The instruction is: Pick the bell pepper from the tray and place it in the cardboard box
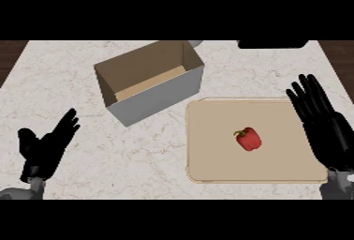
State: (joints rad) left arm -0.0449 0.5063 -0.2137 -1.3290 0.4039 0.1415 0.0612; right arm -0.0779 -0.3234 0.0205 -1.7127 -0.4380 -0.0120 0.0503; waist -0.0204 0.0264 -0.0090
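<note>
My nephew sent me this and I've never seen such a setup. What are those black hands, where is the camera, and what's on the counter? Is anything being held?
The camera sits where a humanoid robot's head would be, looking steeply down at a marble counter. The black shapes are the robot's own hands on grey forearms. The left hand is at the lower left, and the right hand is by the tray's right edge. Both are open and hold nothing. On the counter are a beige tray with a red bell pepper lying on it, and to the tray's upper left an open cardboard box.
</note>
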